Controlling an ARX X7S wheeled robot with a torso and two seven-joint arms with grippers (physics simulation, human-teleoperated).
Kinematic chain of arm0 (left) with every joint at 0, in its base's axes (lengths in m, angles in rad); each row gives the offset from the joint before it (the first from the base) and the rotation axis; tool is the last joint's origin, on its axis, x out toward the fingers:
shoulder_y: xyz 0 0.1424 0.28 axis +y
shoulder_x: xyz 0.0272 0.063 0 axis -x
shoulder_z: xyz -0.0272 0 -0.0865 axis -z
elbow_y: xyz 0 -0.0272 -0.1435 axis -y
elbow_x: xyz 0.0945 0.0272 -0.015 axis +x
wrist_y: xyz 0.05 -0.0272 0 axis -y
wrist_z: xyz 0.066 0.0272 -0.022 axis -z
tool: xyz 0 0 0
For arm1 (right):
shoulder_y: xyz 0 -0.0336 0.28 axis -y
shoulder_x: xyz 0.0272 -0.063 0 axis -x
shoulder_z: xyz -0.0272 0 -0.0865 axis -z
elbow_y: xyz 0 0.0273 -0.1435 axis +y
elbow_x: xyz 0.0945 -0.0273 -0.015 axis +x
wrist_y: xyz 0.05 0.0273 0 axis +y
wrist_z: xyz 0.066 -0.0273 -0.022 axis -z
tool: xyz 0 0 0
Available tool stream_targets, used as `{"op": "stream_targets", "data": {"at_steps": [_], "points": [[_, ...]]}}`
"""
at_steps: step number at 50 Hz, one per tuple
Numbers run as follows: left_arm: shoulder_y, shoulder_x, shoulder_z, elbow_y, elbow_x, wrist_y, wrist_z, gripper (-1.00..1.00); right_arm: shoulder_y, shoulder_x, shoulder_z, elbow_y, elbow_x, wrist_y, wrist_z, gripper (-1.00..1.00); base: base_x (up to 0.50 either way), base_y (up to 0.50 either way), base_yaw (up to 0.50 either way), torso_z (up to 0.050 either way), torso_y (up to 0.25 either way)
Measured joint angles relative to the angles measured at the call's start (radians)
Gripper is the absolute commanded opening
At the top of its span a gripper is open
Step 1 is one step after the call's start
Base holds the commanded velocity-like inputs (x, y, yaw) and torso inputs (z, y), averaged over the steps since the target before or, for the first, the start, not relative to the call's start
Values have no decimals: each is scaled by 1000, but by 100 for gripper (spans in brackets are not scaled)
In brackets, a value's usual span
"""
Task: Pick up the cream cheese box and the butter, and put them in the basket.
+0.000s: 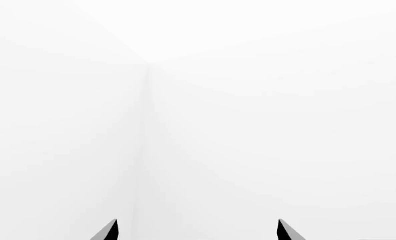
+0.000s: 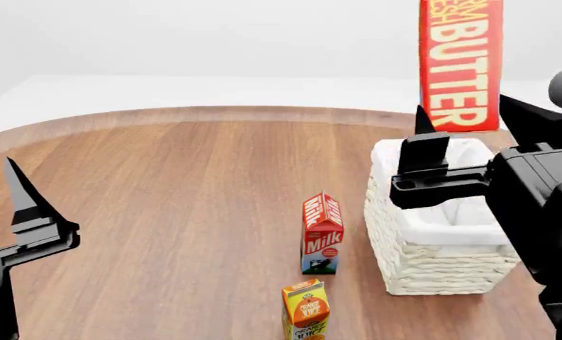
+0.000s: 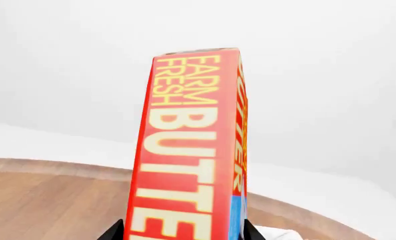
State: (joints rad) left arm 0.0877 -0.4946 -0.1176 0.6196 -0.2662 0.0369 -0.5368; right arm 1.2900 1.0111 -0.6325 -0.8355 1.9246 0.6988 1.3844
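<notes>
The right gripper (image 2: 451, 131) clamps the butter (image 2: 461, 64) upright, high over the basket (image 2: 441, 269) at the right. Next it needs lowering inside and releasing. The left gripper (image 2: 20, 205) appears spread, holding nothing; no cream cheese box visible.

The tall red butter box with pale yellow lettering (image 2: 461, 64) ran off the top of the head view, so its upper end went unseen, and its lower end showed between the black right gripper's fingers. In the right wrist view its bottom was cut by the frame edge. The small orange juice carton (image 2: 305, 310) was cropped at the bottom edge. The squarish off-white wicker basket with a white cloth liner (image 2: 432, 265) was partly covered by the right arm. The left gripper (image 1: 198, 231) showed only two dark fingertips. The cream cheese box could not be made out anywhere.
</notes>
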Motion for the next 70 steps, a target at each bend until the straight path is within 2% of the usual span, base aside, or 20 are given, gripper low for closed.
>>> {"op": "stream_targets", "data": {"at_steps": [11,30,57,70], "points": [[-4,-3,5,6,1,-10,-3,100,84,77,24,117,-26,92,-87,-100,0,0,0,1,2],[-9,-9,11,15,1,-22,-5,100,231,64,-24,425,-118,292,-313,-100,0,0,0,1,1],[-16,-14,29,24,4,-39,-7,100,212,28,-155,769,-301,407,-747,-100,0,0,0,0,2],[-16,-17,34,28,4,-42,-7,100,194,-3,-207,887,-381,421,-849,-100,0,0,0,0,2]]}}
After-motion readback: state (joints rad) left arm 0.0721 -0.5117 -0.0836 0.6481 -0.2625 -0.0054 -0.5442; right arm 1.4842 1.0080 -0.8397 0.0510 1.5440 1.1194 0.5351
